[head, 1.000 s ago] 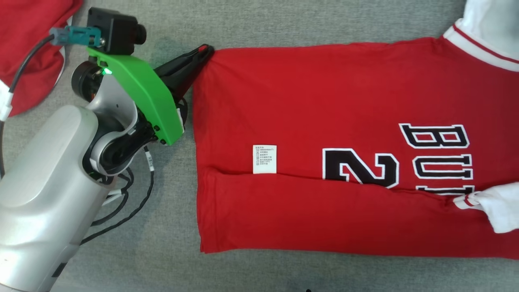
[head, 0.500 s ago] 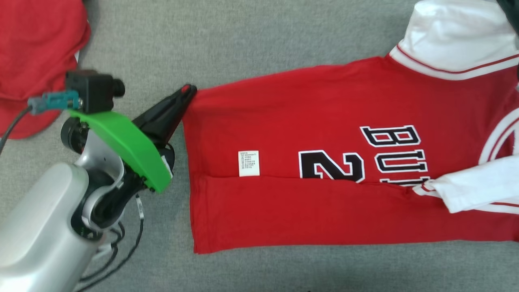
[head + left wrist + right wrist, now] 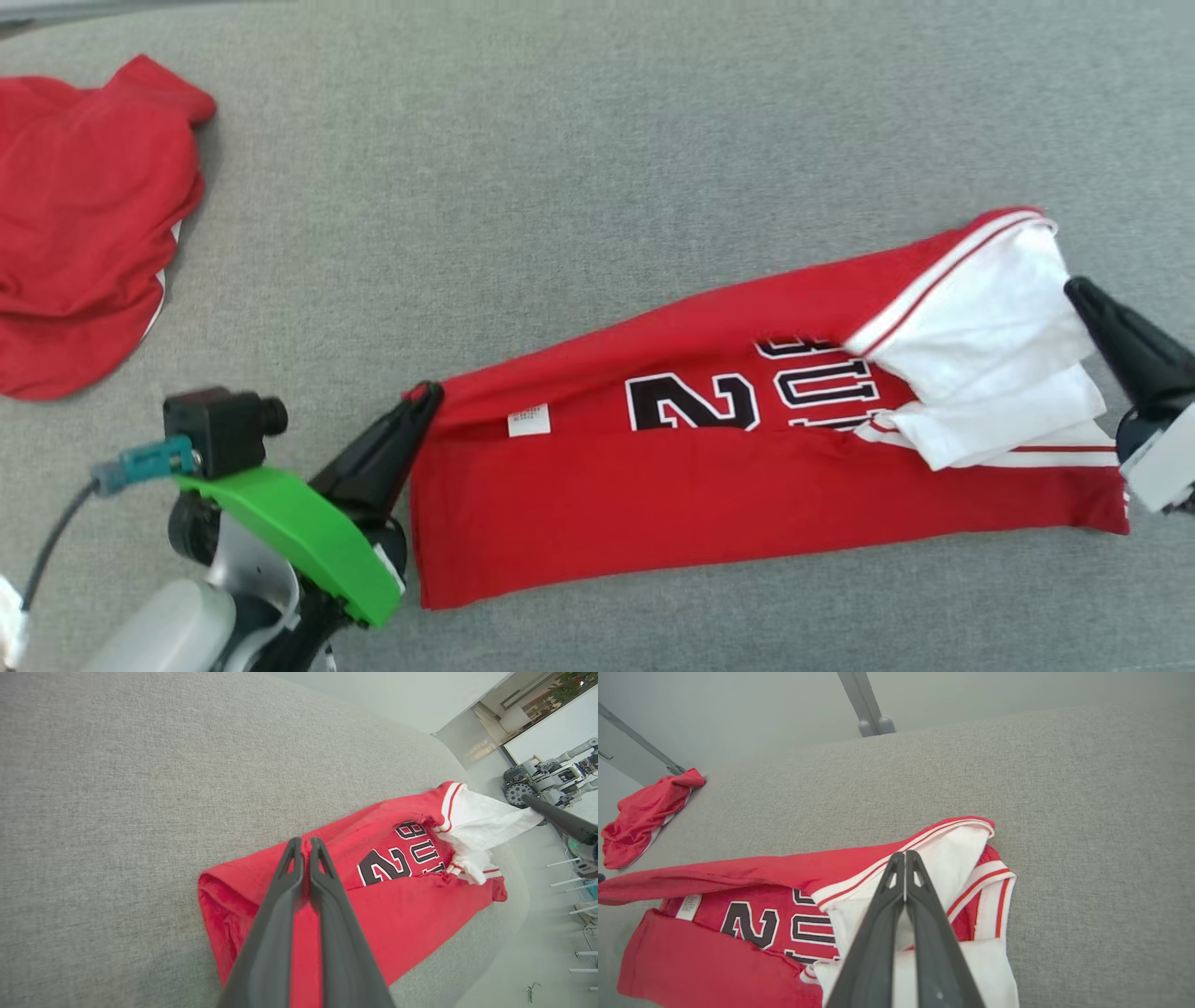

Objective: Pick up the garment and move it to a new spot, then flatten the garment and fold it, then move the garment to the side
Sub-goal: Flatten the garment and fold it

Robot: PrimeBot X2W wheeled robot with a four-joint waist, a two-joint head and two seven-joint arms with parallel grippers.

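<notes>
Your left gripper (image 3: pixel 428 392) is clamped on the folded red-and-white jersey (image 3: pixel 653 495) at 9 o'clock, right gripper (image 3: pixel 1074 286) at 3 o'clock; uneven pull kills the fold.

light: bright, even | shadows: faint | focus: sharp | wrist views: bowed edges

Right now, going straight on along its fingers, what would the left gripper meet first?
The left gripper pinches the red jersey, so that comes first; beyond, probably only the grey surface, though depth is unclear.
</notes>
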